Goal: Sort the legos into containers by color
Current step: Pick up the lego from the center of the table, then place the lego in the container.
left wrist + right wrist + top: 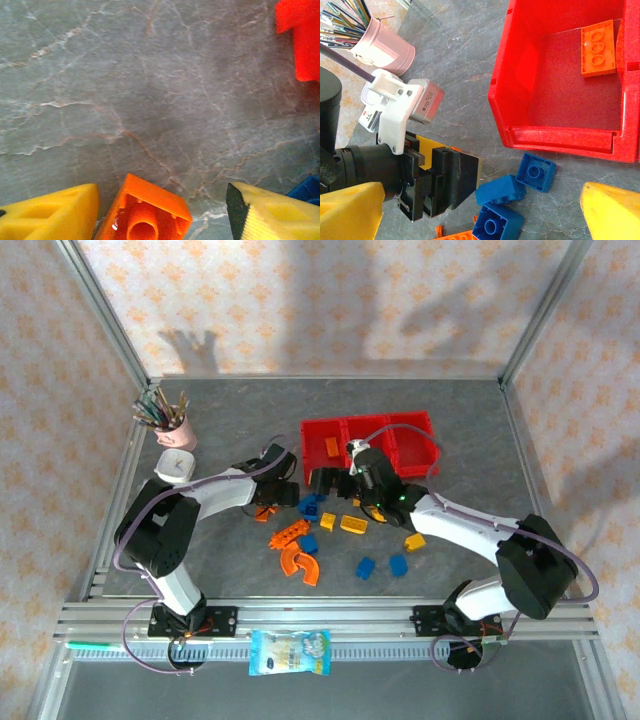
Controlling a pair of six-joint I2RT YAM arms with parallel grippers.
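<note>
Marbled table [450,400] carries a pink pencil cup [180,432] (left of containers [415,445]).

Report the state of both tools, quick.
Left tool: open, an orange brick between its fingers, a gap on one side, not clamped.
Right tool: open wide, holding nothing.

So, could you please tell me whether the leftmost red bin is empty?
Not empty: one orange brick lies studs-down on the floor of the leftmost bin. I can see nothing else inside it.
</note>
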